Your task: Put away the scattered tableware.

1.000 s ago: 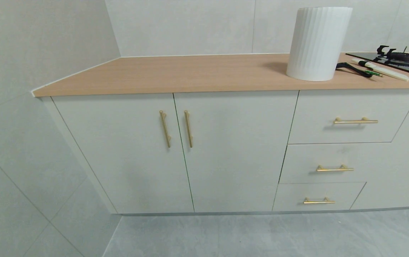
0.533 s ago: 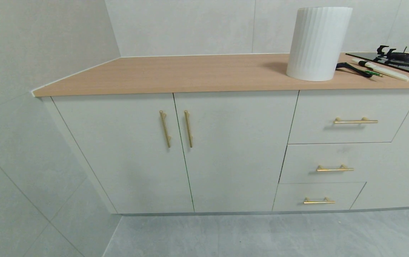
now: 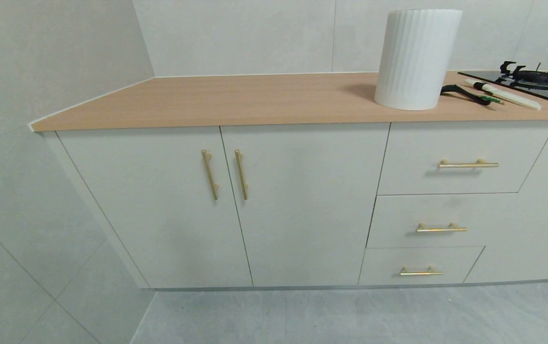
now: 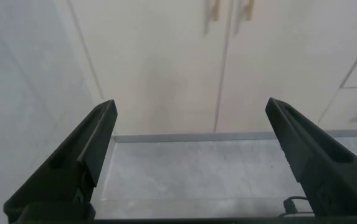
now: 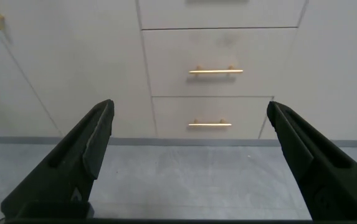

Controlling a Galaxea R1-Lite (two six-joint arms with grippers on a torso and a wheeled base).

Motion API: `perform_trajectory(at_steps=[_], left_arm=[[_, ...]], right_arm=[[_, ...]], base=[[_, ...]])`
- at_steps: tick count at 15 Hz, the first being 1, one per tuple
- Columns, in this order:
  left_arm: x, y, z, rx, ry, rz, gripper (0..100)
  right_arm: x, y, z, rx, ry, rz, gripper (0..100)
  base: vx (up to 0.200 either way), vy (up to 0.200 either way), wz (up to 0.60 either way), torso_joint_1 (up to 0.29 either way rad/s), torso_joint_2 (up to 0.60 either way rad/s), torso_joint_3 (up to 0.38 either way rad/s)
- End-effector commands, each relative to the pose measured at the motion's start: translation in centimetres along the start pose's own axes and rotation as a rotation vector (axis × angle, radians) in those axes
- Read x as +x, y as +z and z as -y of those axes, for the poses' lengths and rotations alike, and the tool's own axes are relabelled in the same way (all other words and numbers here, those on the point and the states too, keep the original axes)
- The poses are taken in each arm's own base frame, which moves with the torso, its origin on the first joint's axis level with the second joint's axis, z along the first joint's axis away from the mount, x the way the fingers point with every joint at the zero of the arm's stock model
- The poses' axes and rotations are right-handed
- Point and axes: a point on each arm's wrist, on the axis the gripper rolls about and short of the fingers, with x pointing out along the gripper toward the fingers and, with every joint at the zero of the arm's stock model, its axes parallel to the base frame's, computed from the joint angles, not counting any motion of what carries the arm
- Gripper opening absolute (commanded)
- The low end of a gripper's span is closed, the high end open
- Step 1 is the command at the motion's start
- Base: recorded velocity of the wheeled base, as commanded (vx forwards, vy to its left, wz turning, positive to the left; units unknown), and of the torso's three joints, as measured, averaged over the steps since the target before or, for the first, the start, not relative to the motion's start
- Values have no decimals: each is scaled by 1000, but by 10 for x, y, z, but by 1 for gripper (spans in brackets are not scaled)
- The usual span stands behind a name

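Tableware (image 3: pixel 489 93) on countertop (image 3: pixel 255 98) just right of white canister (image 3: pixel 417 57) | left gripper (image 4: pixel 190 106) wide, empty, well below canister | right gripper (image 5: pixel 189 106) wide, empty, well below canister | risk: reach may clip canister, tipping it, or shove tableware, since they sit close

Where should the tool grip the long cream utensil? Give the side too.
Probably from above, at the end of the cream utensil nearest the countertop edge, closing across its narrow shaft: it lies flat, and a green stick crowds its other end.
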Motion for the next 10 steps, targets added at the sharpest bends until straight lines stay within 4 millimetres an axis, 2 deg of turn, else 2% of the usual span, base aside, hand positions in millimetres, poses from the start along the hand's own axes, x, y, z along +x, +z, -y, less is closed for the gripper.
perform_trajectory(at_steps=[1, 10], left_arm=[[0, 0, 0, 0, -1, -2, 100], [0, 0, 0, 0, 0, -2, 100]], right_arm=[[0, 0, 0, 0, 0, -2, 100], [0, 0, 0, 0, 0, -2, 100]], base=[[0, -200, 0, 7, -2, 2], [0, -200, 0, 3, 1, 5]])
